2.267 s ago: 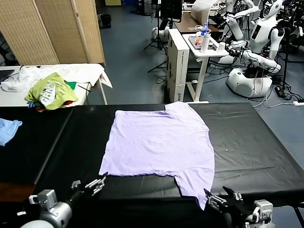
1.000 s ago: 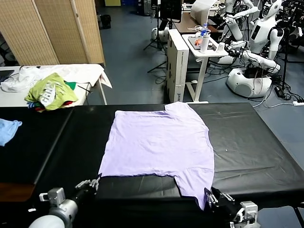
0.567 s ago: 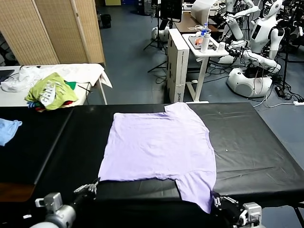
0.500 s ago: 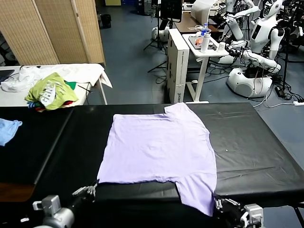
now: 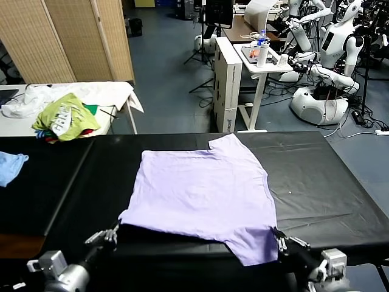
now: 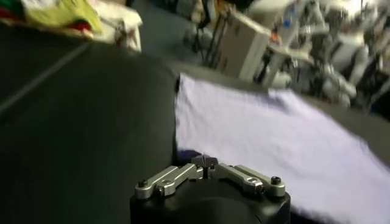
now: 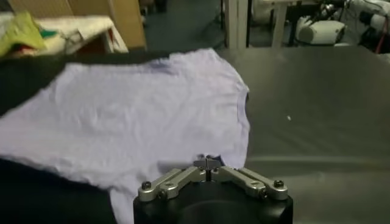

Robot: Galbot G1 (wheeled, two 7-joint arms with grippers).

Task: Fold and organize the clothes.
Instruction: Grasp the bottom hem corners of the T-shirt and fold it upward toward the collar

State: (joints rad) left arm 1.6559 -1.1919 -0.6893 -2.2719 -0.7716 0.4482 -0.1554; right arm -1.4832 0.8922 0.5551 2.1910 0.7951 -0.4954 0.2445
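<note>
The clothes are one pale lavender T-shirt [image 5: 203, 188], spread on the black table [image 5: 328, 182]. Its near edge is raised off the table and casts a shadow beneath. My left gripper [image 5: 113, 233] is shut on the shirt's near left corner. My right gripper [image 5: 277, 237] is shut on the near right corner, by the sleeve. In the left wrist view the gripper [image 6: 205, 161] pinches the edge of the shirt [image 6: 274, 134]. The right wrist view shows the gripper [image 7: 208, 162] pinching the shoulder of the shirt [image 7: 140, 115]. No print shows on the upper side.
A yellow-green and white garment heap [image 5: 64, 118] lies on a white side table at the back left. A light blue cloth [image 5: 11, 165] sits at the table's far left. A white cart [image 5: 261, 61] and other robots [image 5: 331, 55] stand behind.
Both grippers closed in on the shirt's near corners. The near edge has since risen and drawn back from the table's front edge, with the whole shirt shifted slightly left.
</note>
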